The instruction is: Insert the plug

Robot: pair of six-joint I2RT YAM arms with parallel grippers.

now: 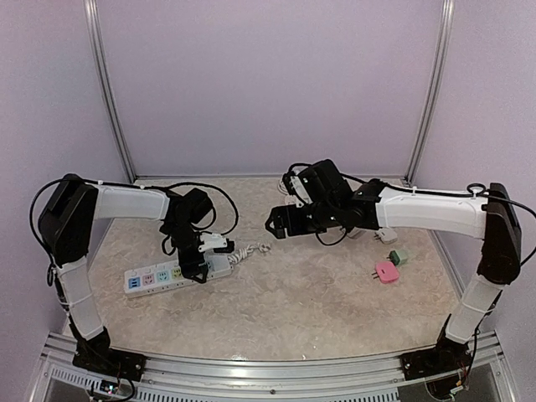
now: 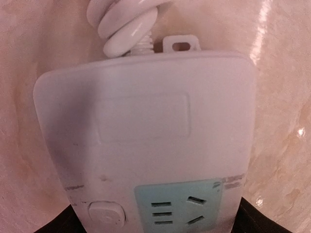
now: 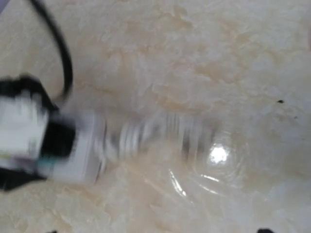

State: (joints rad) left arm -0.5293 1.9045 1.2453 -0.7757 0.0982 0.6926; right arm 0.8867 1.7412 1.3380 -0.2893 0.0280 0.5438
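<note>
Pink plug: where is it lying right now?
In the top view the pink plug lies on the right side of the table, just beside the green plug, far from the power strip at left.

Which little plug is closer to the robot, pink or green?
The pink plug: it lies nearer the front edge of the table, the green plug just behind it.

A lab test booth (bare, boxed in): plain lilac walls (image 1: 268,84), aluminium frame posts (image 1: 109,92), marble-look tabletop (image 1: 318,293).
</note>
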